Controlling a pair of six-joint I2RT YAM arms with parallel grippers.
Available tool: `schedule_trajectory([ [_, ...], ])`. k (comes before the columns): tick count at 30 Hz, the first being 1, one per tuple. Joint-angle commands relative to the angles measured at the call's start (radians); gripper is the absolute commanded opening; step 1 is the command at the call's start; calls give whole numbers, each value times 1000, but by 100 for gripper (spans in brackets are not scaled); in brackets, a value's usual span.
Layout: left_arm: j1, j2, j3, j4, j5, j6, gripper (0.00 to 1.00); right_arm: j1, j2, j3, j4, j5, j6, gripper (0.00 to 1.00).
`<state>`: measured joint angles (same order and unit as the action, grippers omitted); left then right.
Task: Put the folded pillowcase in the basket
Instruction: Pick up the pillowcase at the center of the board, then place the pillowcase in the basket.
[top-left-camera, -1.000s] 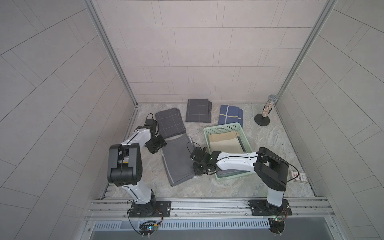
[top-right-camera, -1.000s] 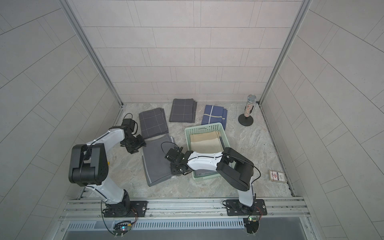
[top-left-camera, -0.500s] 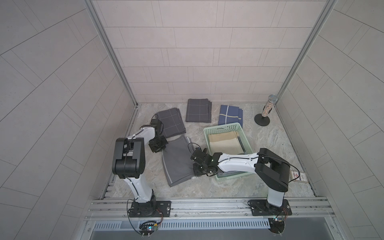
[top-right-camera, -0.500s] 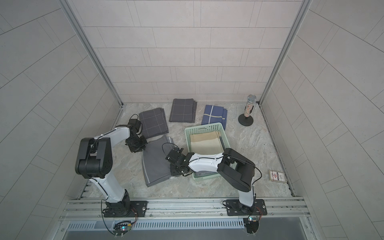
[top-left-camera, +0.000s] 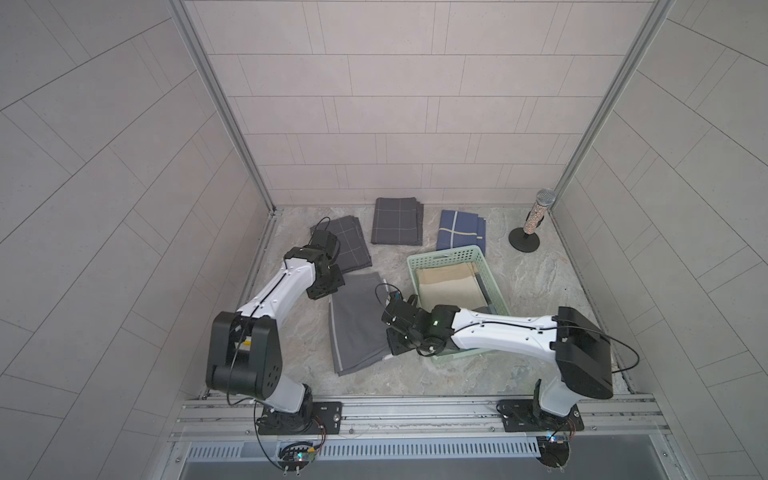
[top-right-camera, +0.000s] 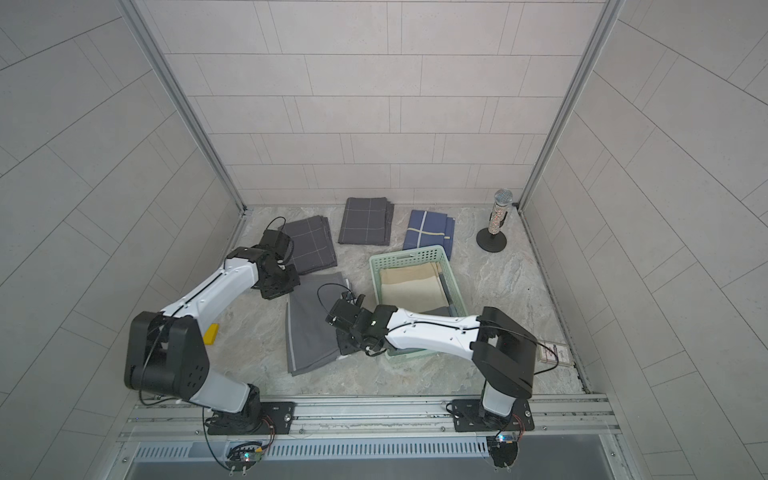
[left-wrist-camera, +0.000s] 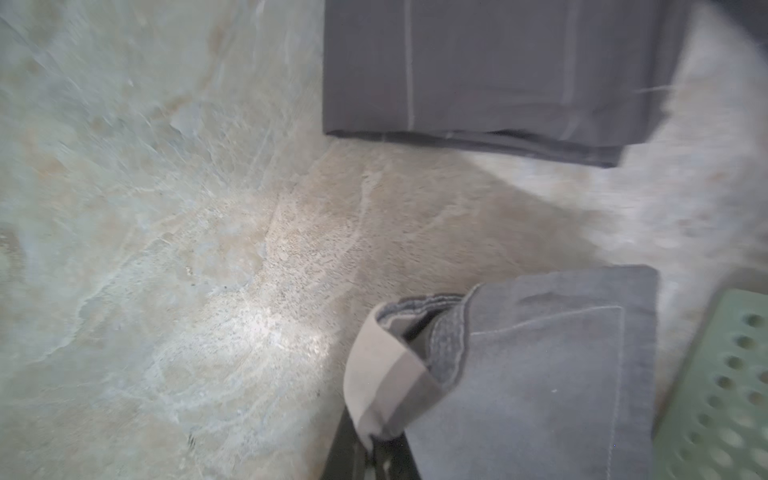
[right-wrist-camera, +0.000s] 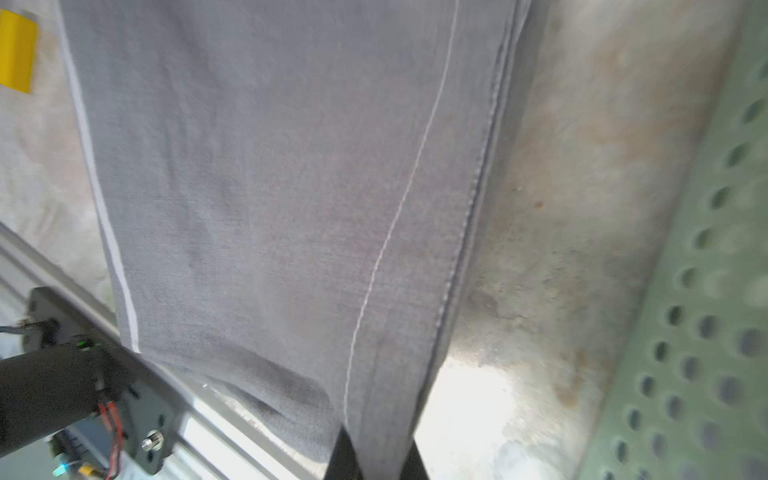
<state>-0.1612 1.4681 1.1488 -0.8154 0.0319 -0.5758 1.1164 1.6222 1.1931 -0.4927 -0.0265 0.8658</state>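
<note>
The folded pillowcase is plain grey with a pale edge band and lies on the marble floor left of the basket. That mint-green perforated basket holds a beige cloth. My left gripper is shut on the pillowcase's far left corner, which curls up. My right gripper is shut on the pillowcase's near right edge, close to the basket wall.
Two grey checked folded cloths and a blue one lie at the back. A glittery microphone on a round stand is at the back right. On the floor are a yellow block and a small card.
My left gripper has moved in to the pillowcase's far left corner and shut on it. The right gripper has stayed shut on the near right edge.
</note>
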Motion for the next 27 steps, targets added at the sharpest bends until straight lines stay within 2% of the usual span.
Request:
schedule_trajectory([
  [1,-24,-87,105,-66,-44,-8,0,-6,-117,58,-150,109,-44,0],
  [5,-117,-99,234,-87,-54,-34,0,-30,-228,74,-216,156,-62,0],
  [8,-204,-52,338,-84,-52,-59,0,-85,-318,61,-291,182,-73,0],
  [17,-464,229,627,-59,-86,-121,0,-420,-618,-122,-445,110,-128,0],
  [20,-509,302,649,-6,-76,-143,0,-480,-667,-178,-481,114,-147,0],
  [27,-543,488,727,42,-73,-144,0,-661,-693,-331,-422,13,-201,0],
])
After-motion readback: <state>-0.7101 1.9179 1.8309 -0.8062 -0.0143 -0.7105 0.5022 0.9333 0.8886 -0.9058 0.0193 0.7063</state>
